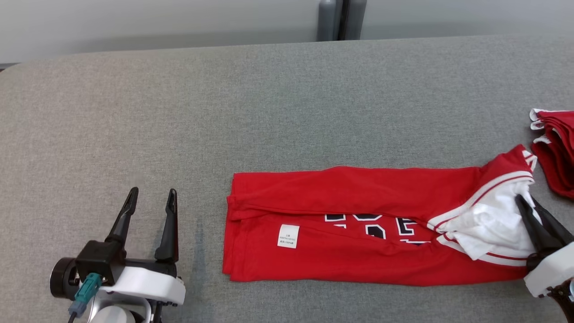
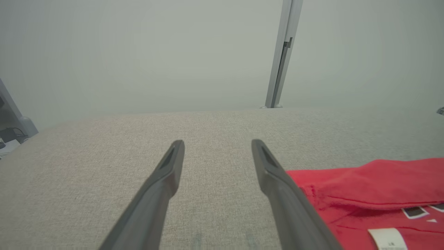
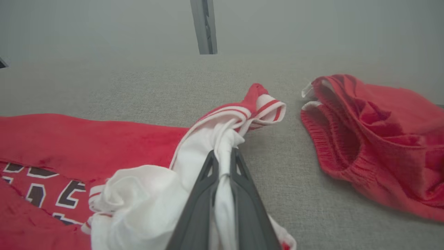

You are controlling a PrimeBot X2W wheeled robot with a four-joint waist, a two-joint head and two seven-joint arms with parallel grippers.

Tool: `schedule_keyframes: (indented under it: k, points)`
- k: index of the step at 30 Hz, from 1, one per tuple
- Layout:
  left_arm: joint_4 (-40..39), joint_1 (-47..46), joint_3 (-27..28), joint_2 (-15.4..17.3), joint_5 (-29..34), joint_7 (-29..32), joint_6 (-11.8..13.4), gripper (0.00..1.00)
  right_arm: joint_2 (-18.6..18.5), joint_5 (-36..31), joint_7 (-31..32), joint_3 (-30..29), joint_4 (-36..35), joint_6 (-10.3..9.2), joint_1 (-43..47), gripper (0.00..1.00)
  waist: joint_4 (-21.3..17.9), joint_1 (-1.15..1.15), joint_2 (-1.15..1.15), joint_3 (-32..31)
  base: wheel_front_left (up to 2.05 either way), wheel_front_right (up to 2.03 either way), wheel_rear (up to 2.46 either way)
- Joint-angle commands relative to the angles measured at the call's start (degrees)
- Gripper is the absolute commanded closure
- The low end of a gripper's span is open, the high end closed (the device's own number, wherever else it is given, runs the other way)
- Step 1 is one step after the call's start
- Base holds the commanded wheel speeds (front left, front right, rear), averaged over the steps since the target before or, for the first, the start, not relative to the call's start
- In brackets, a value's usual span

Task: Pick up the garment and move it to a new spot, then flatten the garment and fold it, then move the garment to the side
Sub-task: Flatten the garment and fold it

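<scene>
The right fingers are pinched shut on a thin twist of white cloth at the right end of the red jersey, down around 4 o'clock in the head view. That is what worries me. They seem to have only a fold or two of the pale inner layer, not the red layers beneath. A pull from there could slip off the cloth, or drag that one layer out and undo the folds. Just beyond the fingertips, toward 3 o'clock, a second red garment, perhaps shorts, lies near the jersey's striped trim. A sweep that way could snag it or bunch the two together. The left fingers stand spread wide and hold nothing, over at 8 o'clock, apart from the jersey's near end. If that end goes unsupported, I'd expect it to trail and the long fold to sag open on a lift. The jersey itself lies on the grey surface as a long band running from the centre out toward 4 o'clock. It is folded lengthwise, and its left end is fairly square. A small white label shows there, and dark white-edged lettering is half hidden under the upper flap. The right end is rumpled, with white cloth heaped up.
</scene>
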Motion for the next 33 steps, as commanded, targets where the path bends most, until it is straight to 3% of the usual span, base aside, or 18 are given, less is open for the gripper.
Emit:
schedule_keyframes:
  k: [1, 6, 10, 16, 21, 27, 33]
  points:
    - [-0.2, 0.8, 0.3, 0.4, 0.4, 0.0, 0.0, 0.00, -0.4, -0.8, 0.6, 0.0, -2.1, -0.01, 0.2, 1.00, -0.3, 0.00, 0.00, -0.4, 0.00, 0.00, 0.00]
    - [-0.2, 1.1, 0.3, 0.5, 0.3, 0.0, 0.0, 0.00, 1.4, -3.2, 5.2, 0.0, -10.4, 0.00, 0.9, 1.00, -0.8, 0.00, 0.00, -1.1, 0.00, 0.00, 0.00]
    - [-0.4, 0.9, 0.0, 0.6, 0.3, 0.0, 0.0, 0.00, 5.1, -5.5, 11.3, 1.1, -18.4, 0.00, 0.8, 1.00, -0.7, 0.00, 0.00, -1.0, 0.00, 0.00, 0.00]
    - [-0.3, -0.5, -0.3, 0.9, 0.0, 0.0, -0.1, 0.00, 11.2, -6.6, 15.8, 5.6, -24.1, 0.00, -2.3, 1.00, 0.2, 0.00, 0.00, -0.3, 0.00, 0.00, 0.00]
    - [0.2, -1.5, -0.8, 0.6, -0.1, 0.0, -0.3, 0.00, 16.2, -5.5, 16.3, 12.0, -22.9, 0.00, -6.1, 1.00, 1.6, 0.00, 0.00, 0.3, 0.00, 0.00, 0.00]
    - [0.6, -2.7, -1.4, 0.0, 0.0, 0.0, -0.6, 0.00, 21.1, -1.8, 14.5, 19.4, -16.9, 0.00, -11.1, 1.00, 3.2, 0.00, 0.00, 1.3, 0.00, 0.00, 0.00]
    - [0.9, -3.7, -1.7, -0.6, 0.3, 0.0, -1.0, 0.00, 23.3, 1.5, 12.5, 24.0, -10.6, 0.01, -15.0, 1.00, 4.5, 0.00, 0.00, 2.4, 0.00, 0.00, 0.00]
